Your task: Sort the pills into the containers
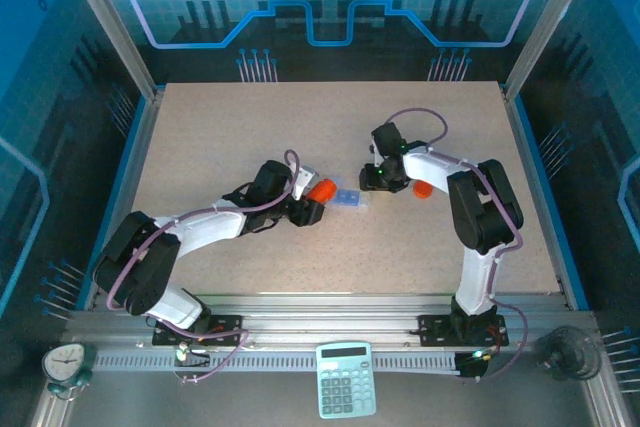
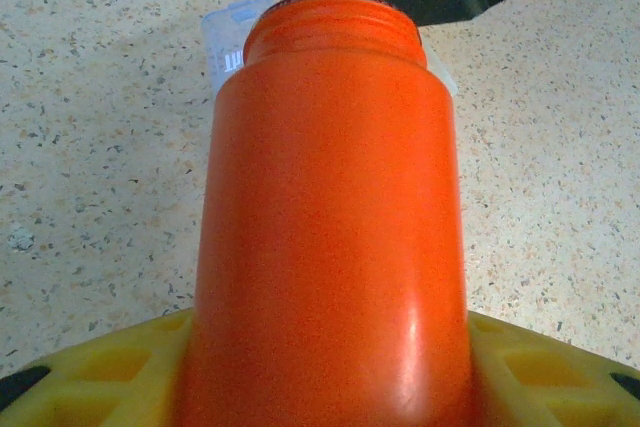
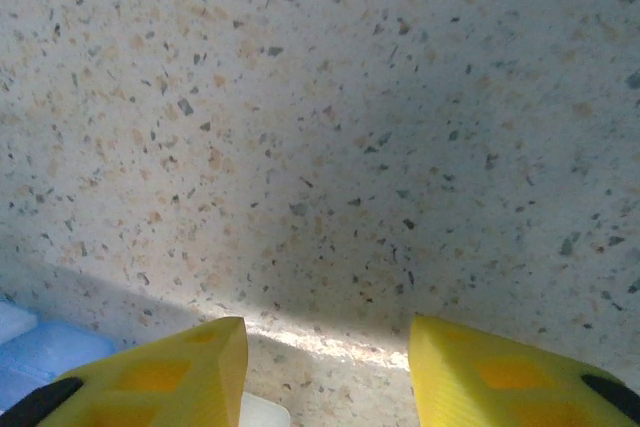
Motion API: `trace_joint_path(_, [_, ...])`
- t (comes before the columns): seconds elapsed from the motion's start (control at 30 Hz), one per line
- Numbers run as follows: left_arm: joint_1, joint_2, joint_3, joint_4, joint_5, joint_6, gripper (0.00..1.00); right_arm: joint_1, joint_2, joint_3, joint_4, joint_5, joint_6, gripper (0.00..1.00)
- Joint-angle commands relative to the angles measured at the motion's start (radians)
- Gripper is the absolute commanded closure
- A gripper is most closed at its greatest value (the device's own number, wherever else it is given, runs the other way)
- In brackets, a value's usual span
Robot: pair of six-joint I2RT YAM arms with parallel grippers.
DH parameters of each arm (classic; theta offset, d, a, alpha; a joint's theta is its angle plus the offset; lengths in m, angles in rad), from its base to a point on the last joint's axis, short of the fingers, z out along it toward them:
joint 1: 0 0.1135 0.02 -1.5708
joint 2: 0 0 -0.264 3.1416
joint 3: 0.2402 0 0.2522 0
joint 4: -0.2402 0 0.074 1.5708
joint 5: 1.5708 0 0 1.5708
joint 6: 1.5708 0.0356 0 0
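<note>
My left gripper point(image 1: 308, 209) is shut on an orange cylindrical bottle point(image 2: 330, 217), its yellow fingers point(image 2: 90, 367) pressed to both sides. The bottle lies tilted, its open threaded mouth point(image 2: 330, 17) toward the containers, a flat translucent blue pill box point(image 1: 347, 197) just beyond it on the table. A corner of the pill box point(image 2: 228, 32) shows behind the bottle's neck. My right gripper point(image 1: 378, 179) hovers just right of the pill box, open point(image 3: 328, 367), with bare table between its fingers. The pill box's edge point(image 3: 40, 352) lies at its lower left. The pills are hidden.
An orange cap point(image 1: 423, 188) lies on the table by the right arm. A small white piece point(image 3: 265, 413) sits beside the right gripper's left finger. The speckled table point(image 1: 250, 127) has free room at the back and left. A calculator point(image 1: 346, 379) rests on the front rail.
</note>
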Motion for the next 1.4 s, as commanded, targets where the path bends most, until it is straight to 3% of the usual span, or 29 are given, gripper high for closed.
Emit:
trace_joint_path(0.0, [-0.003,-0.003,-0.011,0.002,0.001,0.007,1.0,0.021,-0.021,-0.018,-0.029,0.001,-0.017,0.53])
trace_joint_path(0.37, [-0.005,-0.003,-0.003,-0.008,0.006,0.008,1.0,0.029,-0.078,-0.029,-0.054,-0.019,0.001,0.51])
trace_joint_path(0.53, [-0.004,-0.004,0.01,-0.046,0.01,0.017,1.0,0.021,-0.128,-0.028,-0.059,0.003,0.032,0.3])
trace_joint_path(0.77, [-0.005,0.0,0.061,-0.143,0.002,0.039,1.0,0.022,-0.142,-0.045,-0.059,-0.035,0.0,0.22])
trace_joint_path(1.37, [-0.005,0.116,0.266,-0.379,-0.016,0.086,1.0,0.031,-0.129,-0.124,-0.012,-0.075,-0.012,0.21])
